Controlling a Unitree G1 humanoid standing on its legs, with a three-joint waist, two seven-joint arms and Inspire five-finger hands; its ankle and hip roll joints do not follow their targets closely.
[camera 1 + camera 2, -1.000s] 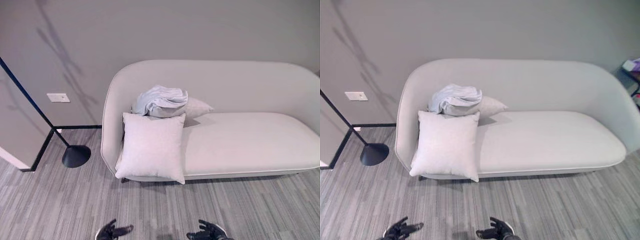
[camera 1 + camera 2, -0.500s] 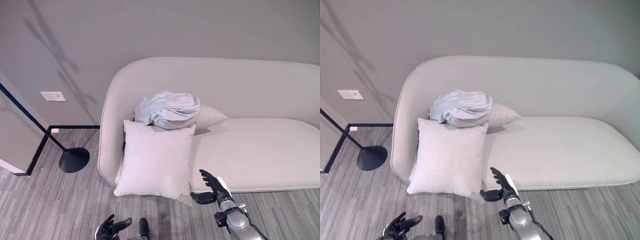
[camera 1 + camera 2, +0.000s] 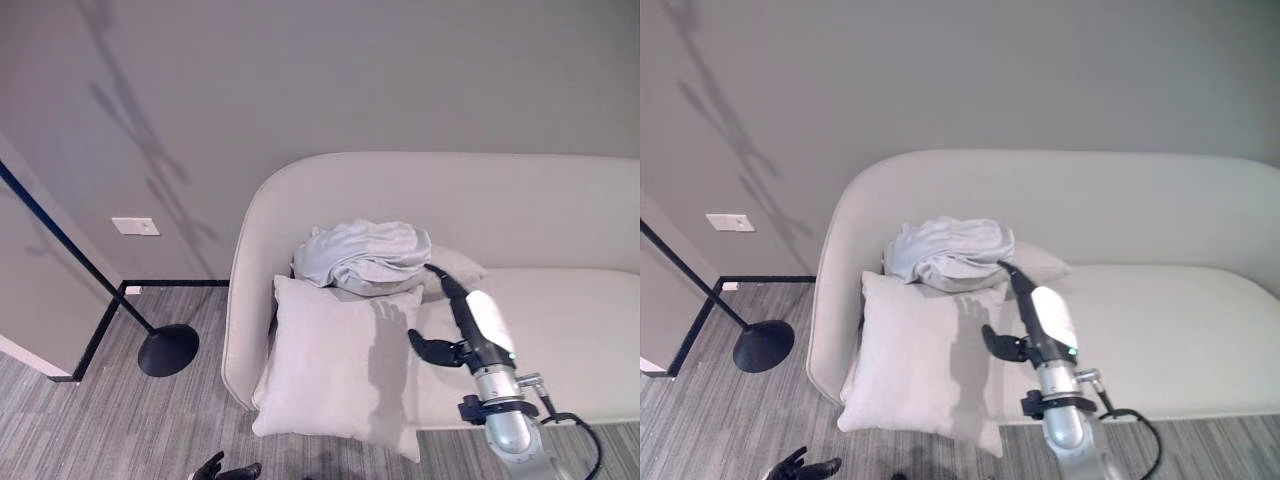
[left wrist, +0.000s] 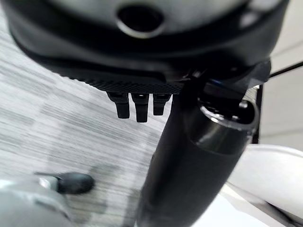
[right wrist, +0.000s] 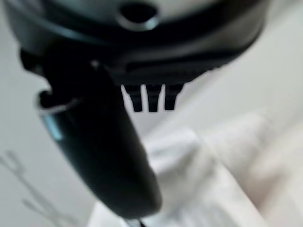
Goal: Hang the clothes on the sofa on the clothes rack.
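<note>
The head views are showing the pale sofa (image 3: 560, 220) with the bundled light-blue clothes (image 3: 365, 253) lying on a cushion at its left end, behind a square pillow (image 3: 335, 365) leaning against the seat front. The right hand (image 3: 470, 320) is reaching over the seat, fingers straight and thumb spread, fingertips just beside the clothes. The left hand (image 3: 222, 468) is hanging low, fingers loosely spread; its wrist view is showing striped floor (image 4: 57, 113). A black clothes rack base (image 3: 167, 350) is standing beside the sofa.

Pale blue clothes (image 3: 365, 252), off-white sofa (image 3: 560, 210), grey striped floor (image 3: 90, 420)
</note>
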